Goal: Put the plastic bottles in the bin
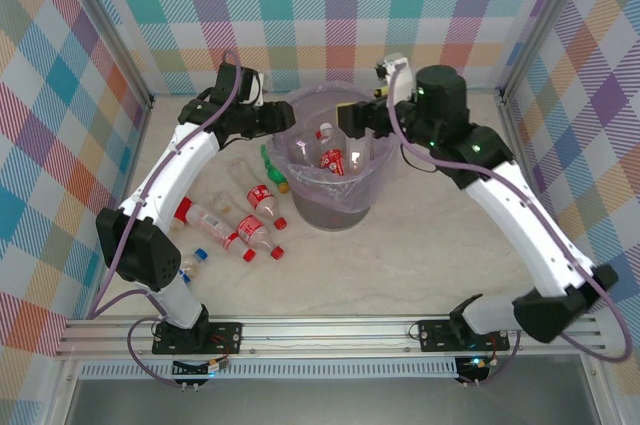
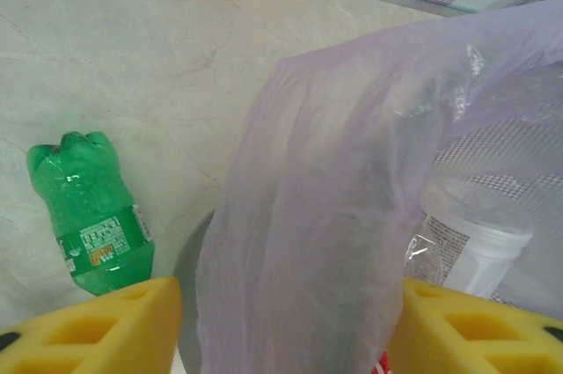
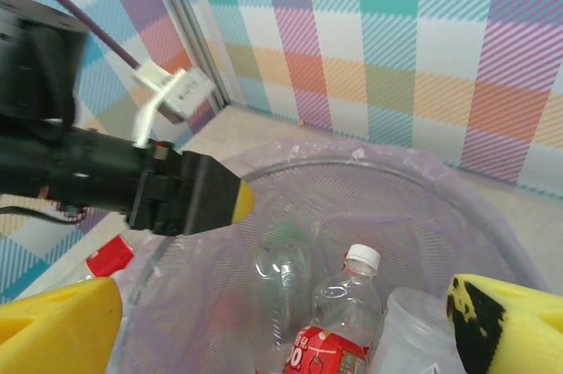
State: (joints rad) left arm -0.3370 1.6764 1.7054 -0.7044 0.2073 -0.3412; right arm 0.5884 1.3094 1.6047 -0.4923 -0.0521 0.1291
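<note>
Plastic bottles [image 1: 257, 233] lie in two lots. Some are already down in the bin [image 1: 335, 213], straight beneath the right jaws, among them a white-capped bottle [image 3: 339, 326] with a red label. The rest are out on the worktop [image 1: 420, 275], on the side of the left jaws away from the bin: a green bottle [image 2: 88, 216] lies nearest, just off one of the yellow pads [image 2: 97, 326], and the red-capped bottles [image 1: 265, 200] lie further back toward that arm's base. The left jaws stand apart at the bin's edge with a fold of the lilac liner [image 2: 334, 216] between them, gripping nothing that I can make out. The right jaws gape wide and empty over the bin's mouth. From where I stand these bottles look empty and feather-light, with thin walls that would dent under a hard squeeze and round, slick sides that would roll away at a nudge. I would take the green one next, across its labelled middle where the body is straightest, closing gently and square to its length so it cannot squirt out sideways.
</note>
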